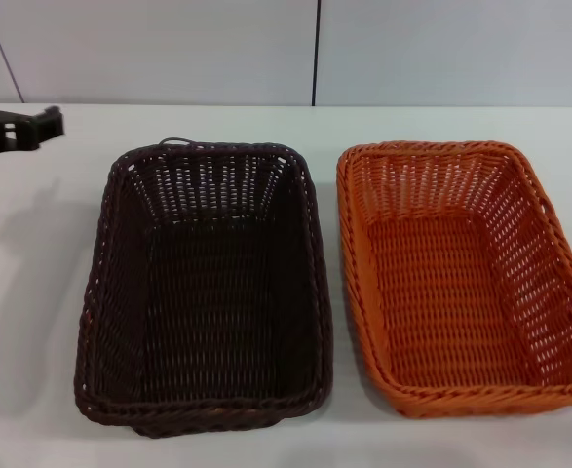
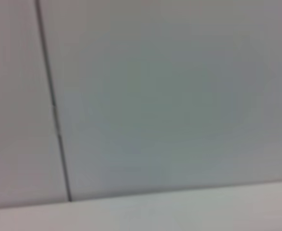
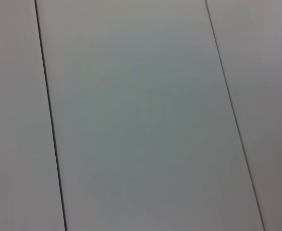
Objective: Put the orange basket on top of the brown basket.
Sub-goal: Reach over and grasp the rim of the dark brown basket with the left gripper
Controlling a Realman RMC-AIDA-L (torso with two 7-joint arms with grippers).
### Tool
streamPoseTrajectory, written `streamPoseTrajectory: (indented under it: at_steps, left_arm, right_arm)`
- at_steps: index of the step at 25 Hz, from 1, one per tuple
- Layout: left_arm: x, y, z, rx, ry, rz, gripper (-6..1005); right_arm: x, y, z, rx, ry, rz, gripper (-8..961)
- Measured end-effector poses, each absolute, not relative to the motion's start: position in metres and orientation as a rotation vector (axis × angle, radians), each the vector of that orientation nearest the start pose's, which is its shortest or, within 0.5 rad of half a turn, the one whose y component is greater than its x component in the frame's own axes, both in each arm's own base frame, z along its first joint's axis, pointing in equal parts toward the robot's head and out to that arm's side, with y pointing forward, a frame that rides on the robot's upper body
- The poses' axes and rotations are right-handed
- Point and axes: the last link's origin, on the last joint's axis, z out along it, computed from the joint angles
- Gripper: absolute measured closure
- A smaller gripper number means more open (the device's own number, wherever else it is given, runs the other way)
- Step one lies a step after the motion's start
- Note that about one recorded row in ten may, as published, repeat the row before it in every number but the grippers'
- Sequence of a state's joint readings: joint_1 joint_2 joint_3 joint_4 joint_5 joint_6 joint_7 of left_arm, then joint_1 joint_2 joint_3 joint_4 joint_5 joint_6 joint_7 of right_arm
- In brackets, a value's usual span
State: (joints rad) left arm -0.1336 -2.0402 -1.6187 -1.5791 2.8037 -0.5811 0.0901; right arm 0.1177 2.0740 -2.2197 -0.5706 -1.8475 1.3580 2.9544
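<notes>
**Sitting side by side, two baskets on the white table**

Sitting on the white table (image 1: 32, 322) in the head view are two woven baskets, their long sides parallel and just beside each other with a narrow gap between them. The brown basket (image 1: 205, 292) lies near the centre, a little toward 9 o'clock; the orange basket (image 1: 461, 278) lies at 3 o'clock from it and reaches the picture's edge there. Both stand upright with the open side up, and both are empty inside. The orange one is not on top of the brown one — it rests on the table beside it.

At about 10 o'clock, near the brown basket's back left corner, a dark part of the left gripper (image 1: 18, 125) shows at the picture's edge above the table. Whether its fingers are open or closed I cannot tell, because only a small part is seen. The right gripper does not appear in any view.

The two wrist views show only the pale wall panels (image 3: 141, 115) with thin dark seams — the left wrist view also shows a strip of the table edge (image 2: 179, 211).
</notes>
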Motion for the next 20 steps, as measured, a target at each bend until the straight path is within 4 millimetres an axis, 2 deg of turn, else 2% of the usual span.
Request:
streamPoseTrajectory:
  at_steps: [1,7,13,20]
  left_arm:
    - [-0.22,0.36,0.087,-1.783,-0.927,-0.186,199]
    - [-0.191,0.346,0.081,-1.897,-1.009,-0.076,199]
    - [-0.182,0.334,0.051,-2.0,-1.05,0.057,198]
    - [-0.183,0.329,0.038,-2.018,-1.08,0.145,198]
  right_arm:
    - [0.361,0.256,0.038,-0.93,0.616,0.66,130]
    - [0.363,0.263,0.037,-0.951,0.626,0.643,132]
    - [0.364,0.265,0.037,-0.958,0.624,0.637,133]
    - [0.364,0.265,0.037,-0.959,0.623,0.636,136]
